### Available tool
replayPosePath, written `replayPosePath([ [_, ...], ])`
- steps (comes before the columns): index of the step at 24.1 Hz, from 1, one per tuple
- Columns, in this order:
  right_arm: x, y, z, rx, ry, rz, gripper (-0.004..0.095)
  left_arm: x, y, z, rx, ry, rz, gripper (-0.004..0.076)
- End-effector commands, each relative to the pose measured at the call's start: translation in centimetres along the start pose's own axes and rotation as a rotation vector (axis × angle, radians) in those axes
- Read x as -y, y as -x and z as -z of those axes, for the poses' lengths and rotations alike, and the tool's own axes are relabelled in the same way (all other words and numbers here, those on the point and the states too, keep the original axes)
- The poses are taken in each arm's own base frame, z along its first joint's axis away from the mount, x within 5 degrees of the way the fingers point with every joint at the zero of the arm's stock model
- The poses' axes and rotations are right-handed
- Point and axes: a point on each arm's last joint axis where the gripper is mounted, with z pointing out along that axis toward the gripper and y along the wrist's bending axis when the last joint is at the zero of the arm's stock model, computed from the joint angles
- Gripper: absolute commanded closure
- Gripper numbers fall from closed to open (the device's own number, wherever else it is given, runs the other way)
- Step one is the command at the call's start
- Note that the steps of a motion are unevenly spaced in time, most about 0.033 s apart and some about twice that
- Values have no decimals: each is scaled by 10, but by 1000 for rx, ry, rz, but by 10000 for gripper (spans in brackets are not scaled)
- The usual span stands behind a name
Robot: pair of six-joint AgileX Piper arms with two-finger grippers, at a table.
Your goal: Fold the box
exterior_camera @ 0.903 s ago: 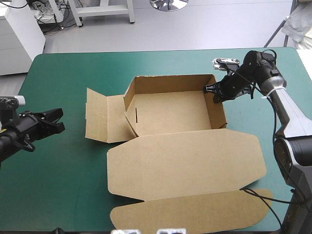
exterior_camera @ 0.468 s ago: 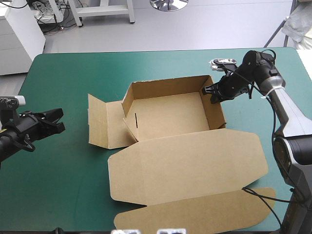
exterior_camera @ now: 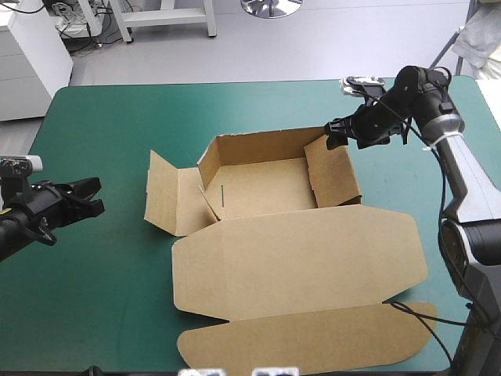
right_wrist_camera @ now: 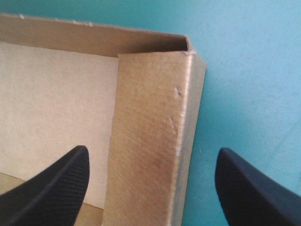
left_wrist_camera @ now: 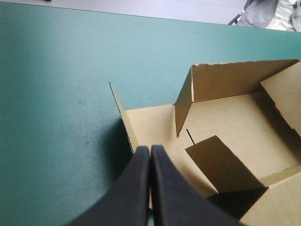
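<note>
- High view: the table [exterior_camera: 102, 298], under its teal-green cover, carries the box [exterior_camera: 297, 258] near its middle, a little toward the right side.
- The box is plain brown board, half built. An open tray sits on the far side and a flat sheet runs from it toward the near edge.
- The lid [exterior_camera: 313, 243] is the biggest panel. It lies flat on the cover, and its long tuck flap [exterior_camera: 313, 341], with rounded ends, reaches almost to the table's near edge.
- The tray [exterior_camera: 262, 188] has its far wall upright and its left wall folded out flat. Its floor is bare board marked by one short dark slit near the left wall.
- The right wall [exterior_camera: 333, 172] leans in over the tray floor, its inner panel folded down inside.
- A side flap [exterior_camera: 168, 200] spreads out from the tray's left wall, partly lifted off the cover.
- The right gripper [exterior_camera: 337, 135] is at the tray's far right corner. In the right wrist view its black fingers are spread wide, with the top of the right wall between them, and they are not touching it.
- The left gripper [left_wrist_camera: 150, 149] hangs well left of the box, over bare cover. Its black fingers are pressed together into one point aimed at the side flap.
</note>
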Motion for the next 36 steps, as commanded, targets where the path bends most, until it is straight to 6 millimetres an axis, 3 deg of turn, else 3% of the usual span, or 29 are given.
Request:
replayPosePath([
  [1,-22,-1,67,142,-5,18,211,5,11,4,68,-16,4,734],
  [6,-32,-18,102,191,-38,40,210,6,12,4,73,-25,12,734],
  [9,-33,-39,102,147,-38,27,210,8,13,4,83,-43,24,734],
  [14,-20,-66,53,-44,-7,-38,212,9,13,4,91,-55,31,734],
  [21,-25,-60,1,-113,6,-16,277,9,13,4,90,-57,31,734],
  [24,-25,-59,-5,-119,6,-17,309,9,13,4,86,-59,30,734],
  [28,-23,-59,-5,-123,-19,-9,413,10,13,4,81,-67,30,734],
  [31,-19,-60,-5,-130,-62,6,552,10,12,4,78,-72,29,734],
  [36,-17,-58,-6,-115,-73,56,929,10,12,4,78,-72,29,734],
])
